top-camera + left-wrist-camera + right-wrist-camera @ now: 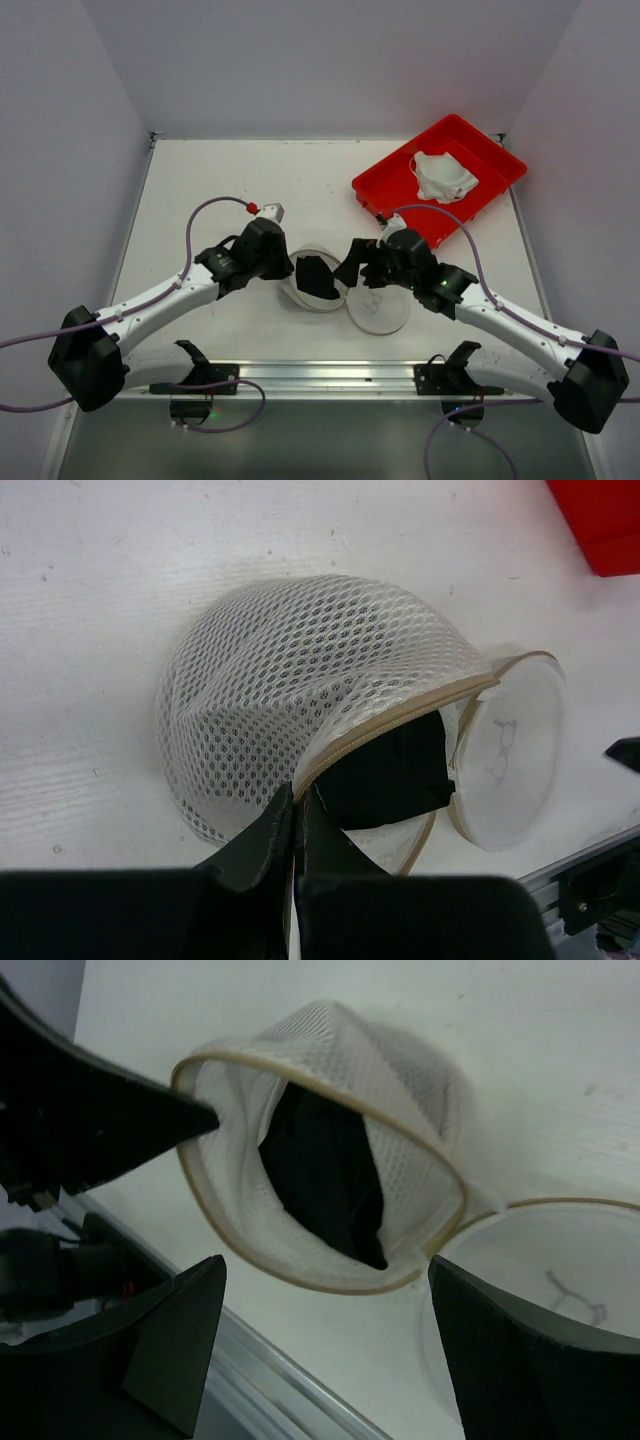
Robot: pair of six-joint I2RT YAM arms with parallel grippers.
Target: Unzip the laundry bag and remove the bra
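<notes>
Saw a white counter (200,200) closed in by pale walls (300,60). Found the laundry bag (316,250) lying on its side between the two grippers, unzipped, its mouth turned toward the right gripper (355,272). Found the left gripper (297,830) clenched, fingers pressed together on the tan zipper edge of the bag's mesh wall, with the mesh dome (300,670) bulging just ahead of its tips. Saw the bra (385,775), black, tucked inside the opening just ahead and to the right of that pinch, not yet out of the bag. Found the right gripper (325,1270) released, fingers (170,1350) spread wide with nothing between them, hanging close in front of the bag's open rim. Saw the black bra (325,1175) straight ahead of it, inside the mouth. Noted the bag's round flat end (540,1260), hinged aside and flat on the counter beside the right finger, printed with a faint bra icon. Spotted a red tray (495,190) well beyond the right gripper, holding a white padded garment (443,177).
</notes>
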